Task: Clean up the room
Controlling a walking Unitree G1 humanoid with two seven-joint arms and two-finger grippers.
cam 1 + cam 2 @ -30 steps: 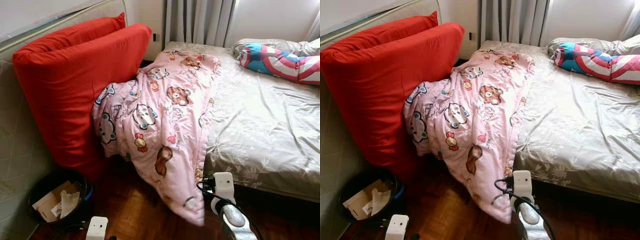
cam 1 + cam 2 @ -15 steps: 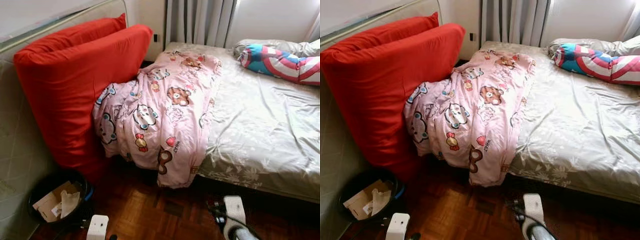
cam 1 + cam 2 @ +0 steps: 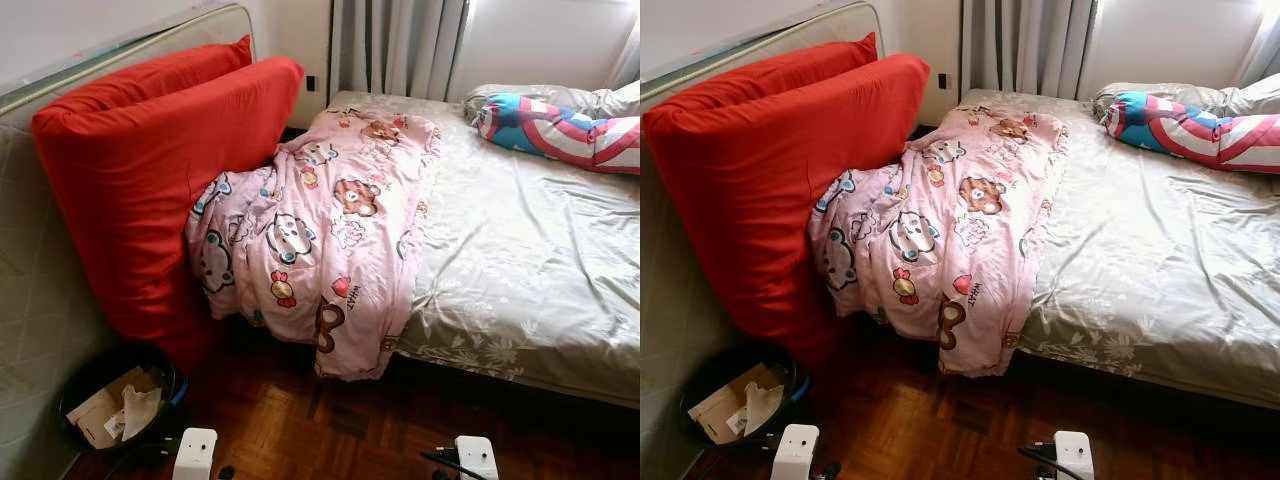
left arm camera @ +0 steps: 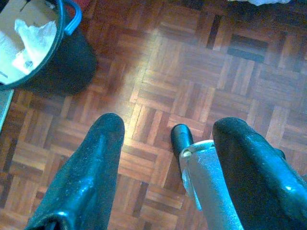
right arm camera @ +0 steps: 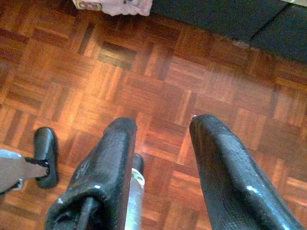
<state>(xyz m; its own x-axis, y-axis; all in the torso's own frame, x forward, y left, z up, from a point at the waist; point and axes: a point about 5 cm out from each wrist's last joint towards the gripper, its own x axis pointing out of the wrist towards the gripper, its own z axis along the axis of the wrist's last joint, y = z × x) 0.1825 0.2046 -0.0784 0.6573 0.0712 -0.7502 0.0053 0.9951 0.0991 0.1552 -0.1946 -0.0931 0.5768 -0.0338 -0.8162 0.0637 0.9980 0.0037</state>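
Note:
A pink cartoon-print blanket [image 3: 320, 230] lies along the left side of the bed [image 3: 540, 260], and its end hangs over the bed's edge down to the parquet floor. The blanket's hanging corner [image 5: 115, 5] is apart from my right gripper [image 5: 164, 123], which is open and empty low over the floor. My left gripper [image 4: 169, 125] hangs open over the floor near the bin, with nothing between its fingers. Both wrists, left [image 3: 195, 455] and right [image 3: 477, 457], sit low in front of the bed.
Two big red cushions [image 3: 160, 190] lean against the upright mattress at the left, touching the blanket. A black bin [image 3: 120, 400] with cardboard and paper stands below them. A striped colourful pillow [image 3: 560, 125] lies at the bed's far right. Grey curtains [image 3: 395, 45] hang behind.
The blanket's lower end, stretched down by my right gripper a second ago, has been let go and hangs shorter. My right arm has dropped low, away from it.

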